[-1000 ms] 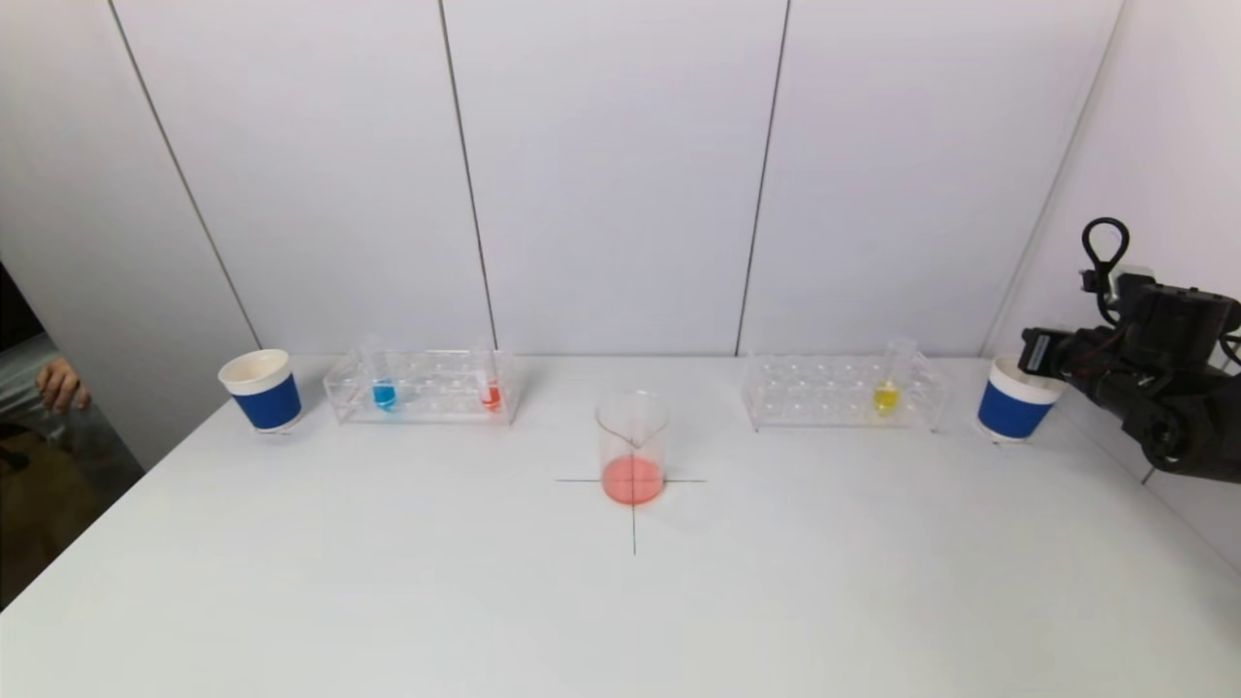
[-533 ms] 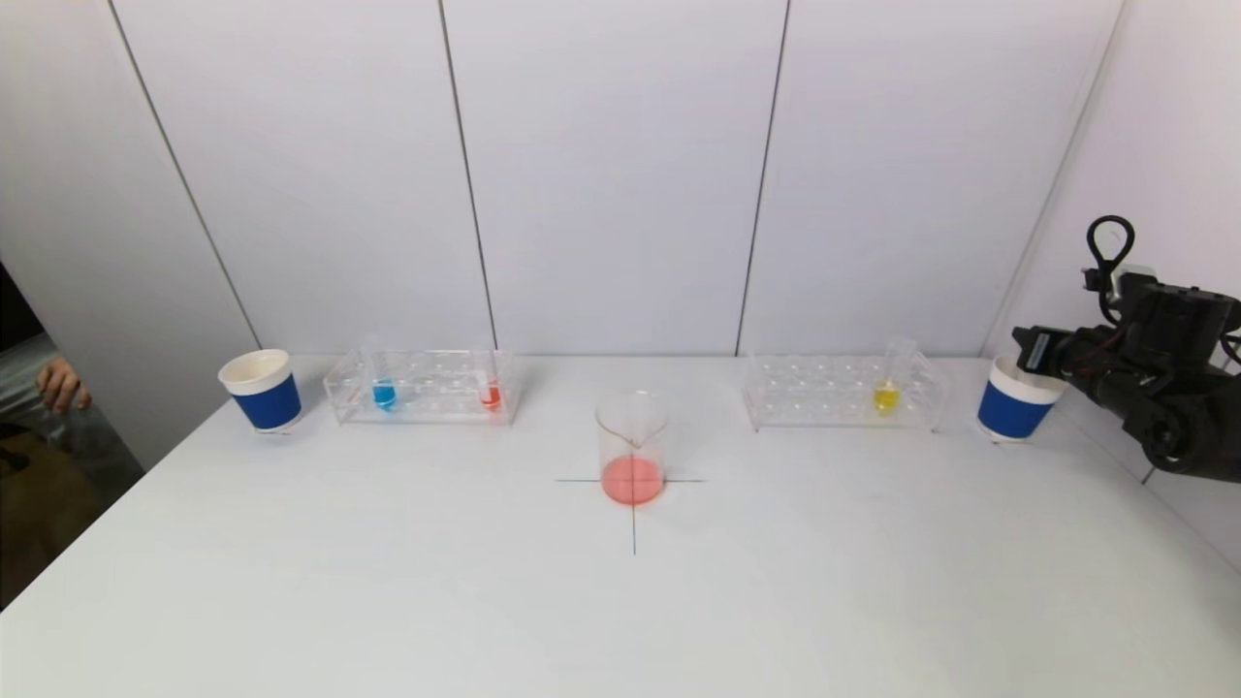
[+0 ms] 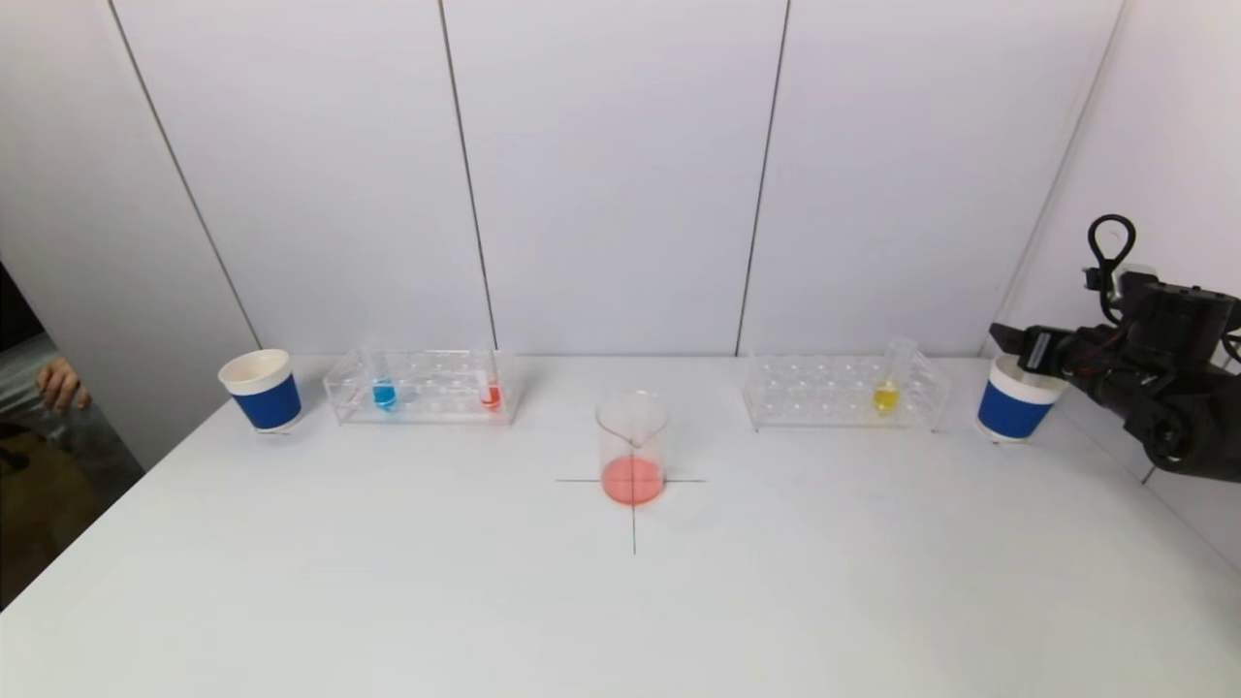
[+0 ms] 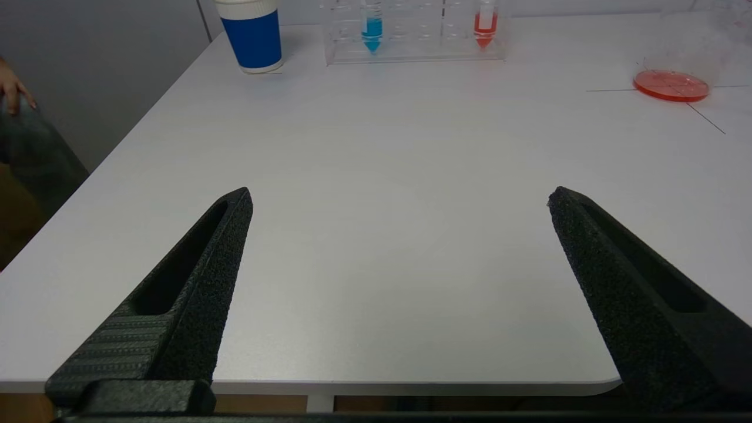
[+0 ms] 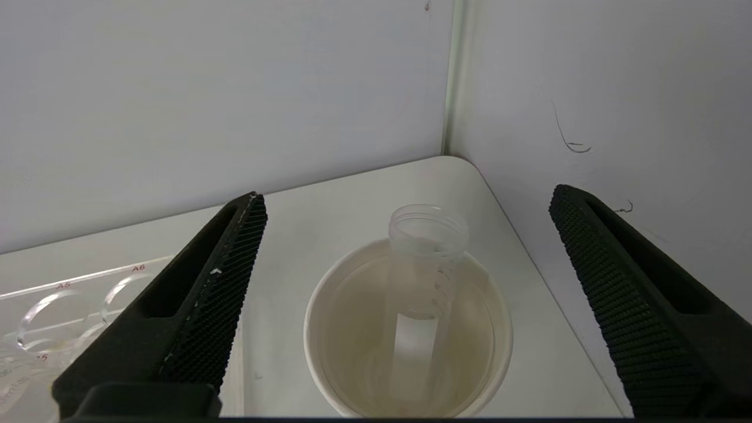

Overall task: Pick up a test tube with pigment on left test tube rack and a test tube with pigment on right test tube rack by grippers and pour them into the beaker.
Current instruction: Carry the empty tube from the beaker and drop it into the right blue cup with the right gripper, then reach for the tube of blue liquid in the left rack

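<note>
The clear beaker with red liquid stands on a cross mark at mid table. Behind it on the left, the left rack holds a blue-pigment tube and a red-pigment tube. The right rack holds a yellow-pigment tube. My right gripper hovers open over the right blue cup, where an empty clear tube leans free of the jaws. My left gripper is open and empty, well above the table's near left edge, outside the head view.
A second blue cup stands left of the left rack. A person's hand shows beyond the table's left edge. Walls close in behind and on the right. The right cup's rim sits close to the table's back right corner.
My right gripper went from partly open to wide open above the right cup and edged slightly left; the empty tube now rests in the cup. The left gripper stayed open.
</note>
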Robot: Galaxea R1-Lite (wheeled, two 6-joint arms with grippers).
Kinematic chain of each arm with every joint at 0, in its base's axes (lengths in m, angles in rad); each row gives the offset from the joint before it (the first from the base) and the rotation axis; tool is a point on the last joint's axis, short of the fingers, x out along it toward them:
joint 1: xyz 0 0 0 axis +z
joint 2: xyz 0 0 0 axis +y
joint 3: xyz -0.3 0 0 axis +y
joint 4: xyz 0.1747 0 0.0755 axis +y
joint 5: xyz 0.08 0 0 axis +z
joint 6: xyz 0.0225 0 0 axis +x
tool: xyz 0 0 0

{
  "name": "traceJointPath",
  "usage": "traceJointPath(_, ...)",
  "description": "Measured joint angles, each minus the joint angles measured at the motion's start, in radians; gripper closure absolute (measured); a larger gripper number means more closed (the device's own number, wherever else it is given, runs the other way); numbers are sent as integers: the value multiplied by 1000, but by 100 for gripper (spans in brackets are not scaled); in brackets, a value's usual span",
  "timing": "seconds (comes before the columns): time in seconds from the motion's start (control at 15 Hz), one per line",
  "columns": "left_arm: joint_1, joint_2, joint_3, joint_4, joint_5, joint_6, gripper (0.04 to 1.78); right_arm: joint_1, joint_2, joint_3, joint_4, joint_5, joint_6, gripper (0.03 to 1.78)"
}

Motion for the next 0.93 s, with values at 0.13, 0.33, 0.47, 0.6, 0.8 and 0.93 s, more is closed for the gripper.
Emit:
traceJointPath(0.13, 0, 0, 0, 0, 0, 0, 6, 0, -4, 3, 0, 0, 0, 4)
traceJointPath(0.33, 0, 0, 0, 0, 0, 0, 6, 0, -29, 19, 1, 0, -1, 4)
traceJointPath(0.47, 0, 0, 0, 0, 0, 0, 6, 1, -69, 43, 2, 4, -2, 4)
traceJointPath(0.6, 0, 0, 0, 0, 0, 0, 6, 5, -131, 76, 9, 19, -3, 4)
traceJointPath(0.8, 0, 0, 0, 0, 0, 0, 6, 10, -254, 142, 16, 46, -7, 4)
traceJointPath(0.93, 0, 0, 0, 0, 0, 0, 6, 12, -347, 186, 32, 69, -8, 4)
